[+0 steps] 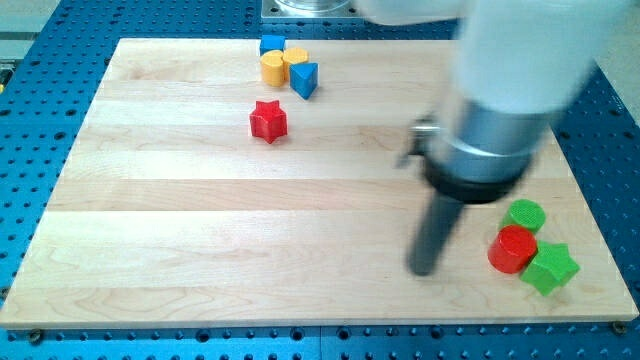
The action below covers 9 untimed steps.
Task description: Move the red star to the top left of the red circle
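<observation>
My tip: blurred, bare rod, no fingers | red circle just right | red star far upper-left | no legible writing

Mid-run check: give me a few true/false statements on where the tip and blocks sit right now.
1. My tip is touching the red star. False: the star lies far off toward the view's upper left.
2. The red circle sits between a green cylinder and a green star. True.
3. My tip is at the view's left of the red circle. True.
4. The yellow blocks sit by the view's bottom edge. False: they cluster with blue blocks near the top.
</observation>
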Motion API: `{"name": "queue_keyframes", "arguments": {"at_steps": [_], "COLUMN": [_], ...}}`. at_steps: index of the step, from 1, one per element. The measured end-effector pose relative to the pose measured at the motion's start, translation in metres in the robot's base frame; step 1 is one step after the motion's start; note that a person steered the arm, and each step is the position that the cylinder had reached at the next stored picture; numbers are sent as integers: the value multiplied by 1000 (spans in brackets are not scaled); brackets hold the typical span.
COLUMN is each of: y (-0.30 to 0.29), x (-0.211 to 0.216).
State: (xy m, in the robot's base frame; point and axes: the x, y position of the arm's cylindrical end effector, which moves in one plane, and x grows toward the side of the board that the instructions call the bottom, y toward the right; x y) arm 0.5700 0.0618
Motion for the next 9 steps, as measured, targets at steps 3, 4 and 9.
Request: {"name": "queue_keyframes", "arguments": {"at_steps": [3, 4, 9], "y": [-267, -195, 70], "x": [-154, -204, -173]}}
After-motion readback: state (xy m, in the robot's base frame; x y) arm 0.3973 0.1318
